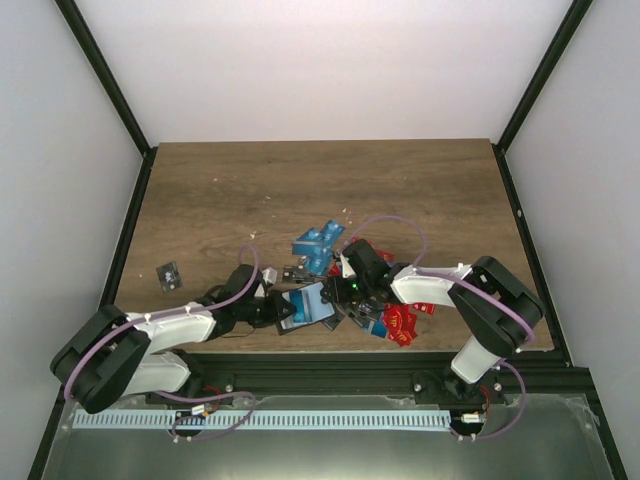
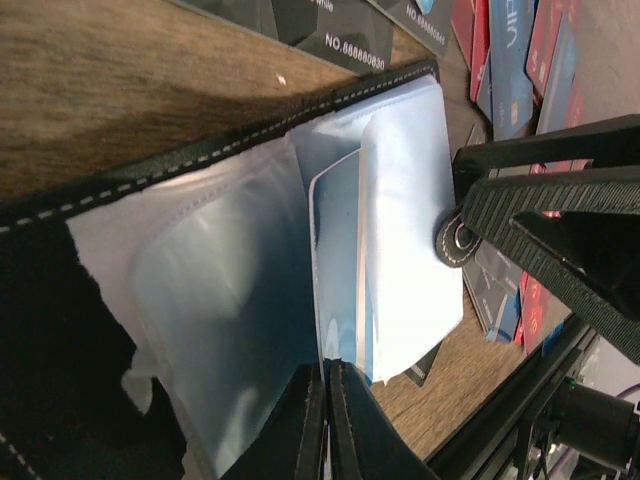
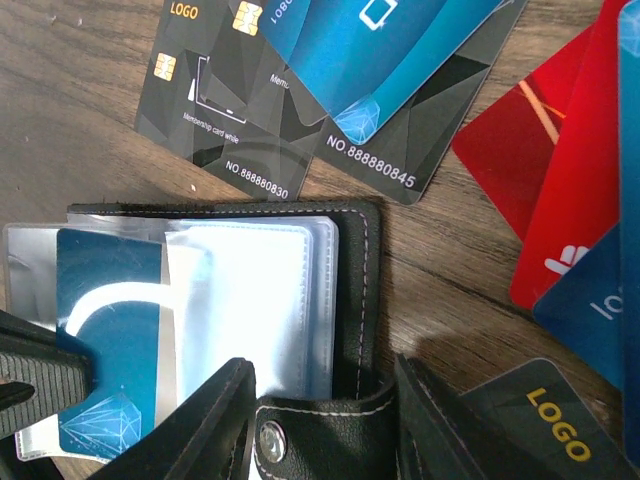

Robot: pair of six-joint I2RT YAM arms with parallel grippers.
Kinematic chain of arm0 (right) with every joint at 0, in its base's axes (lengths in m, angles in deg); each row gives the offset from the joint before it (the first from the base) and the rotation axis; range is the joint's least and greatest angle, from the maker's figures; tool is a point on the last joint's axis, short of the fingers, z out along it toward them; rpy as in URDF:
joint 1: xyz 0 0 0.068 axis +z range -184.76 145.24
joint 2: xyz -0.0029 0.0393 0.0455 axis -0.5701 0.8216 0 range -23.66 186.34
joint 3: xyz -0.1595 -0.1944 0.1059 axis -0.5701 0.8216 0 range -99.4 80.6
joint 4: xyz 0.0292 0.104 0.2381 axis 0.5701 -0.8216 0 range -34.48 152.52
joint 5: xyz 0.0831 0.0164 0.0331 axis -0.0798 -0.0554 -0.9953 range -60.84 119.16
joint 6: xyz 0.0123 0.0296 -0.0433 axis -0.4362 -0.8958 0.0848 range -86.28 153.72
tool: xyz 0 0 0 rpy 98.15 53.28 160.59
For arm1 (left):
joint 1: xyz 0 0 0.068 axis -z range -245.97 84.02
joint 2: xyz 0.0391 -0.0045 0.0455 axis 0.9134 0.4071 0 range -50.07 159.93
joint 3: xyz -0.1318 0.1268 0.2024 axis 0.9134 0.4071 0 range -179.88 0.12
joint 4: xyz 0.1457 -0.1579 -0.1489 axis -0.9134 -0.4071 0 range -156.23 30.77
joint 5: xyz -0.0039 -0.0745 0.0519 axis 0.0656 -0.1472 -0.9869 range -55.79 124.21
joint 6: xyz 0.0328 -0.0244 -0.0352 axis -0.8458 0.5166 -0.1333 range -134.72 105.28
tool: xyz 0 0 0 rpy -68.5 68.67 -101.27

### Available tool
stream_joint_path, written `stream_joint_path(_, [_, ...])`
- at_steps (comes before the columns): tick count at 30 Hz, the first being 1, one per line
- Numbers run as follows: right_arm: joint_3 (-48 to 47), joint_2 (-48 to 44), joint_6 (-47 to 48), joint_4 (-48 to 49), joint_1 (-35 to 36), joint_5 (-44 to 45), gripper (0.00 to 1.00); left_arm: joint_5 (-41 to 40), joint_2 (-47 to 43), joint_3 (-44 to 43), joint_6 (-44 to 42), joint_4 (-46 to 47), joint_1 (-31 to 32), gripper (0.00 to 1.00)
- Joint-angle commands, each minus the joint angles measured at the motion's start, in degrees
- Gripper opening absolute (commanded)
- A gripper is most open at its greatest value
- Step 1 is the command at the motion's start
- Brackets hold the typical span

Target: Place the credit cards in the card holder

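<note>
The black card holder (image 3: 352,290) lies open, its clear sleeves (image 2: 220,310) fanned out. My left gripper (image 2: 328,368) is shut on the edge of a blue credit card (image 2: 338,250), which sits partly among the sleeves. The same blue card (image 3: 110,330) shows in the right wrist view, with a left finger (image 3: 40,375) on it. My right gripper (image 3: 320,430) is part open around the holder's clasp tab (image 3: 330,435). In the top view both grippers, left (image 1: 272,310) and right (image 1: 345,295), meet at the holder (image 1: 300,306).
Loose cards lie around the holder: black ones (image 3: 230,110), blue ones (image 1: 318,245) and red ones (image 1: 400,322). One black card (image 1: 169,273) lies alone at the left. The table's near edge rail (image 1: 330,360) runs close in front of the holder.
</note>
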Motion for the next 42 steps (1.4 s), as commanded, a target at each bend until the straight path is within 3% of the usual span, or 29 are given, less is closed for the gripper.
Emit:
stream_joint_path(1, [1.97,1.0,-0.58,-2.96,0.17,-0.75,0.4,-3.49,1.13,-0.91,-1.51,-1.94,-0.89,0.04])
stream_joint_path(7, [2.02,1.18,-0.81,-2.96,0.17,-1.1,0.4,-3.75,1.04,-0.59,-1.58,-1.55,-1.61,0.04])
stream_joint_path(15, [2.41,1.27,-3.29,-3.19,0.38,-1.55,0.4,-1.18,4.73,1.02,1.27,5.98,-1.5,0.04])
stream_joint_path(30, [4.71,0.73,-9.69,-0.23,0.66,-3.65,0.4,-2.76,8.68,0.63,6.37,12.01,3.14,0.04])
stream_joint_path(42, [4.45,0.53,-9.37,-0.51,0.66,-2.86,0.4,-1.9,6.94,0.18,3.81,7.04,4.53,0.04])
